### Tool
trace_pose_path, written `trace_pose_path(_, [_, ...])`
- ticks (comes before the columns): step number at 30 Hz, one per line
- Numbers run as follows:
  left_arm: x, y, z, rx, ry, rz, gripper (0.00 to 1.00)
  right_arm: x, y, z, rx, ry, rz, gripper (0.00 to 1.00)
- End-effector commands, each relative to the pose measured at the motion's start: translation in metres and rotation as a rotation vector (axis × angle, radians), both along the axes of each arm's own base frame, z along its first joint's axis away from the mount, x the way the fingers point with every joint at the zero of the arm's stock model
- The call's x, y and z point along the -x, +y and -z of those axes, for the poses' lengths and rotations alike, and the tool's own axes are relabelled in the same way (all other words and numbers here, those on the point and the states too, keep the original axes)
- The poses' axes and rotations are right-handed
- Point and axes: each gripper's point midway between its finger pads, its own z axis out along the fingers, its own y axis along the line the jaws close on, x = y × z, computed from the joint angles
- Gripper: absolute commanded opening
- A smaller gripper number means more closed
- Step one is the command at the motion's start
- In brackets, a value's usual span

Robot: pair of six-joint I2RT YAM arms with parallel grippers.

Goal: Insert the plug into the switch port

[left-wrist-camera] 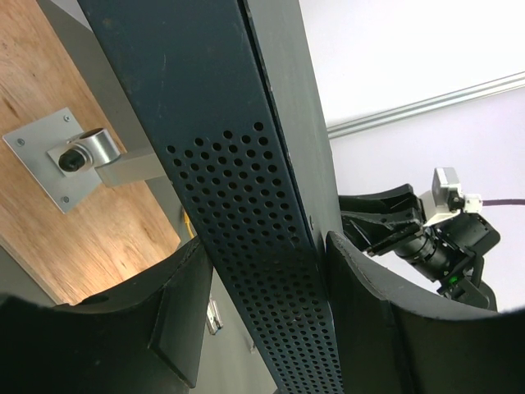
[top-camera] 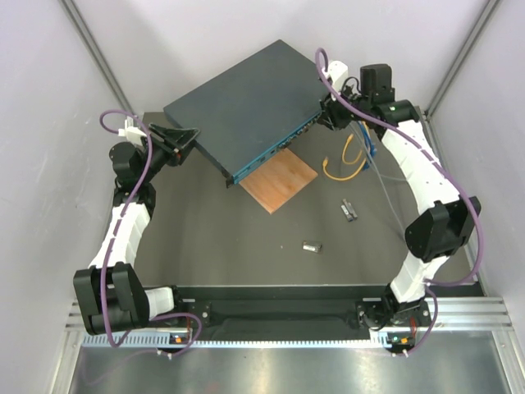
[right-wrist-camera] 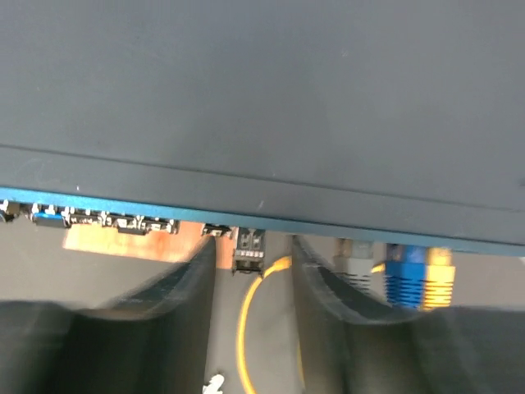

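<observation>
Fingers on the left point(left-wrist-camera: 168, 328) pinch the switch point(left-wrist-camera: 246, 205); right fingers point(right-wrist-camera: 160, 320) stand parted either side of the plug point(right-wrist-camera: 248, 245)

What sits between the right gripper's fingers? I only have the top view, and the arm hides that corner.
Observer: In the right wrist view, the right gripper stands open around what looks like a small dark plug at the switch's teal front edge.
Operator: Any cable there?
Observer: A yellow cable loops down just right of it.
Operator: And the other arm?
Observer: Its wrist view shows the left gripper clamped across the switch's perforated side.
</observation>
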Motion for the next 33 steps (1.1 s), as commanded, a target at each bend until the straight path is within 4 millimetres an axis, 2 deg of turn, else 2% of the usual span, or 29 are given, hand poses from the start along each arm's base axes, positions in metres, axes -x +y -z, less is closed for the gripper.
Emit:
trace_pose_path(1, [0.002, -0.003, -0.023, -0.084, -0.136, -0.003, 0.0, 0.003, -0.002, -0.052, -0.031, -0.187, -0.015, 0.43])
trace_pose_path(2, [0.002, -0.003, -0.023, -0.085, -0.137, -0.003, 0.0, 0.007, -0.007, -0.054, -0.024, -0.192, -0.007, 0.47])
trace_pose_path(4, [0.002, -0.002, -0.024, -0.087, -0.141, -0.005, 0.0, 0.011, -0.019, -0.046, -0.006, -0.161, 0.009, 0.54])
trace_pose_path(9, [0.001, -0.002, -0.024, -0.086, -0.139, -0.004, 0.0, 0.017, -0.04, -0.04, 0.022, -0.118, 0.034, 0.62])
trace_pose_path(12, [0.0, -0.002, -0.023, -0.088, -0.14, -0.005, 0.0, 0.018, -0.045, -0.035, 0.031, -0.092, 0.049, 0.56])
trace_pose_path(16, [0.0, -0.002, -0.023, -0.089, -0.139, -0.003, 0.0, 0.012, -0.044, -0.037, 0.009, -0.072, 0.078, 0.35])
trace_pose_path(17, [0.0, -0.002, -0.023, -0.089, -0.139, -0.005, 0.0, 0.008, -0.042, -0.032, 0.005, -0.053, 0.076, 0.34])
trace_pose_path(19, [0.0, -0.001, -0.023, -0.092, -0.141, -0.006, 0.0, 0.009, -0.037, -0.037, -0.024, -0.043, 0.066, 0.29])
trace_pose_path(25, [0.0, -0.002, -0.023, -0.092, -0.141, -0.005, 0.0, 0.007, -0.024, -0.035, -0.062, -0.016, 0.035, 0.25])
trace_pose_path(33, [-0.001, -0.001, -0.023, -0.091, -0.139, -0.008, 0.0, 0.005, -0.015, -0.027, -0.043, -0.005, 0.011, 0.24])
